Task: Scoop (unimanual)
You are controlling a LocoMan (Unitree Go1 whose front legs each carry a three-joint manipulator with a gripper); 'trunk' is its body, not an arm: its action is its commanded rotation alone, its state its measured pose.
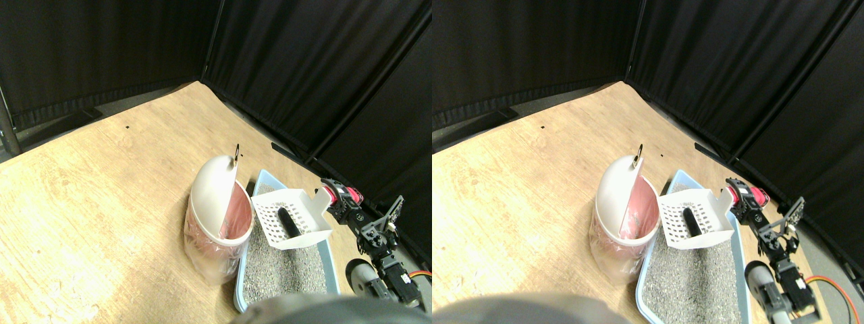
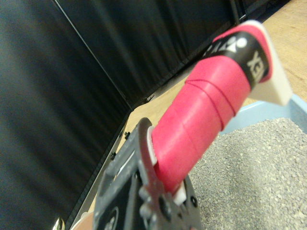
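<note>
White plastic catches the eye first: a slotted white litter scoop (image 1: pixel 291 217) hangs in the air above a shallow pale-blue tray (image 1: pixel 332 264) filled with grey granular litter (image 1: pixel 283 273). A dark, stubby lump (image 1: pixel 289 223) lies inside the scoop's basket, resting against the perforated floor. The scoop sits level or nearly so, its open mouth facing up, its near edge just beside the rim of the bin.

That bin is a pale pink round waste bin (image 1: pixel 214 233) with a thin plastic liner, standing on the light wooden floor (image 1: pixel 101 202) and touching the left side of the tray. Its white domed swing lid (image 1: pixel 214 192) is tipped up on edge, leaving the pink inside open toward the scoop.

From the lower right comes the robot's right manipulator, black-jointed with an orange cable trailing behind. Its right gripper (image 1: pixel 337 202) is closed around the scoop's red wrapped handle (image 1: pixel 351 196). In the wrist view this is plain: the dark jaw frame (image 2: pixel 144 191) grips the base of the thick red tape-wrapped handle (image 2: pixel 206 115), which runs away from the camera to a black band and then the white plastic neck of the scoop (image 2: pixel 273 81). Beyond it lie the grey litter (image 2: pixel 254 167) and a strip of the blue tray wall (image 2: pixel 259 112).

Black curtain panels (image 1: pixel 304 67) close off the back and the right side of the floor.
</note>
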